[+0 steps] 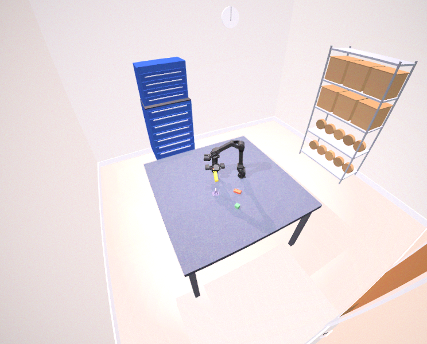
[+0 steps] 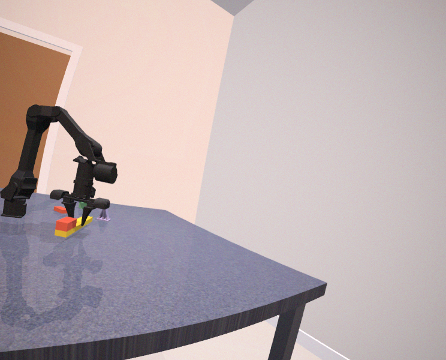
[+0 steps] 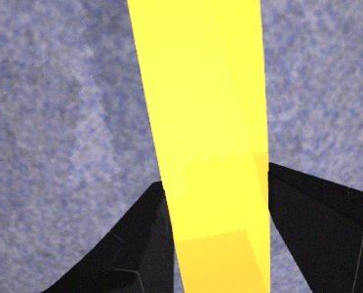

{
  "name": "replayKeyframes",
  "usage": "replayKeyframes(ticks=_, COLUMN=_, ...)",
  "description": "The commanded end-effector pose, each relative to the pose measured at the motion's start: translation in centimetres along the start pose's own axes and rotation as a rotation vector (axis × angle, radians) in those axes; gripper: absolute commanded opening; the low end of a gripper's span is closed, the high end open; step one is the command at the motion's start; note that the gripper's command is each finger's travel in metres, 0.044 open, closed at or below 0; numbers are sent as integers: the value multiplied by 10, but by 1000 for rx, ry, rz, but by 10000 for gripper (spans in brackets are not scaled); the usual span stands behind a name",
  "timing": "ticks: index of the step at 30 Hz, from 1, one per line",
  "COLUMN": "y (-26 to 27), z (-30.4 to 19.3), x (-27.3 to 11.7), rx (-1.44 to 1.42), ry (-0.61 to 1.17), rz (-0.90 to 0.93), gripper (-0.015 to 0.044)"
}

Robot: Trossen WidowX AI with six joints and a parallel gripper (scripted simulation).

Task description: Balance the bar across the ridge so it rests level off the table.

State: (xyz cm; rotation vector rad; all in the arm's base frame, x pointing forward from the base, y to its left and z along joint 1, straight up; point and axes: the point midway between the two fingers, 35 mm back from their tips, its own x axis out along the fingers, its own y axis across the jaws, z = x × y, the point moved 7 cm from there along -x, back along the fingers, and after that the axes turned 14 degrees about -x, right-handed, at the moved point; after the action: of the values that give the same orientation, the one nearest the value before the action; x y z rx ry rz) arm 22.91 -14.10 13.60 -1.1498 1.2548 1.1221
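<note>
The yellow bar is held low, just off the table top, with a red block on one end. My gripper points down and is shut on the bar, one finger against each long side, between the red block and the bare end. The wrist view shows no red block. The small purple ridge stands on the table beyond the bar's bare end, apart from it, with nothing on it.
An orange-red piece lies on the table to the right of the ridge in the top view. A green cube stands nearer that view's front, partly hidden behind the gripper in the exterior view.
</note>
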Motion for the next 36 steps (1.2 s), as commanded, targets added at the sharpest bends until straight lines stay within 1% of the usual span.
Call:
replayKeyframes(ticks=1, y=-2, z=-1, x=-13, rx=-1, ry=5, rz=-14, gripper=0)
replayKeyframes(ticks=31, y=3, z=1, x=-90, rx=-5, ry=2, rz=-14, gripper=0)
replayKeyframes(ticks=36, y=2, z=3, x=-94, rx=-17, ry=1, rz=-14, gripper=0)
